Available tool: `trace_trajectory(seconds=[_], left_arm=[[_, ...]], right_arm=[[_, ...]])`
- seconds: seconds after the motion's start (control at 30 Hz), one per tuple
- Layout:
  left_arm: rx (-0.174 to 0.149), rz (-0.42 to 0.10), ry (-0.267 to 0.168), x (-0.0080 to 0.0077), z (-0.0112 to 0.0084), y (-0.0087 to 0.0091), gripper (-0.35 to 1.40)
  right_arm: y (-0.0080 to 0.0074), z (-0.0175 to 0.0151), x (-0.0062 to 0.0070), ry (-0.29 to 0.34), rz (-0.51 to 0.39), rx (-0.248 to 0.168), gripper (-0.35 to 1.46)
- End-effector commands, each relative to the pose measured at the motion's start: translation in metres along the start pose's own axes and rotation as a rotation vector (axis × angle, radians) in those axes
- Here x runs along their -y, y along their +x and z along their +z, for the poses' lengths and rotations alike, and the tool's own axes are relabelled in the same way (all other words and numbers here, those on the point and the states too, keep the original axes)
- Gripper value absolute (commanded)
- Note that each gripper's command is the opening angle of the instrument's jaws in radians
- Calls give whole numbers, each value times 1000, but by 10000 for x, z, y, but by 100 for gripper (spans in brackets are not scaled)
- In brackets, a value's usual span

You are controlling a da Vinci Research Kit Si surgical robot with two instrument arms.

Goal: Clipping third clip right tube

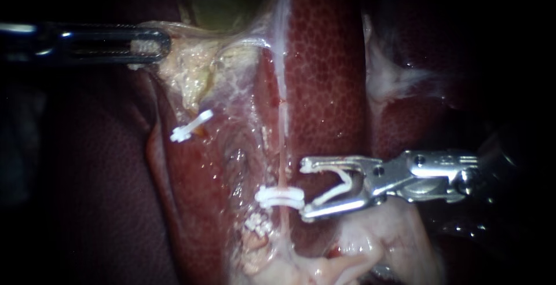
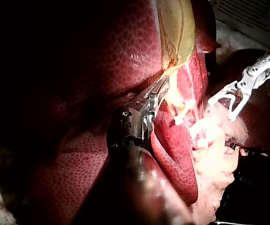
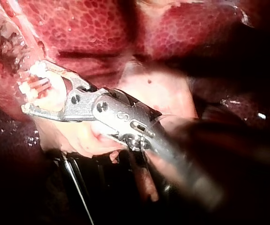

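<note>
No readable text or labels, printed sheet (image 2: 249,14) beyond the liver (image 2: 116,51), lines too small to read

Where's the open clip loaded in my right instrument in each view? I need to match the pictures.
Endoscope view: the open clip sits in the right instrument, just right of the tube.
Left wrist view: the clip is off to the side of the left instrument, beyond the pale tissue.
Right wrist view: the clip is at its own instrument's tip.
Shared landmark: the right instrument's silver tip.
</note>
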Motion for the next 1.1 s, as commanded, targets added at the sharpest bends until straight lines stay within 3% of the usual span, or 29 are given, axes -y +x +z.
trace_trajectory(seconds=[0.03,0.13,0.37,0.53,0.7,1.1], left_arm=[[0,0,0,0,0,0,-18],[0,0,-1,0,0,1,-18],[0,1,-1,0,0,1,-18],[0,1,-1,1,1,2,-18],[1,1,-2,1,0,2,-18],[1,1,-2,2,1,2,-18]], right_arm=[[0,3,-4,-3,6,1,60],[-1,11,-17,-20,15,-1,60],[0,22,-31,-34,25,-4,60],[-2,26,-36,-41,25,-4,60],[-9,24,-39,-51,40,31,59],[-23,34,-48,-64,98,60,58]])
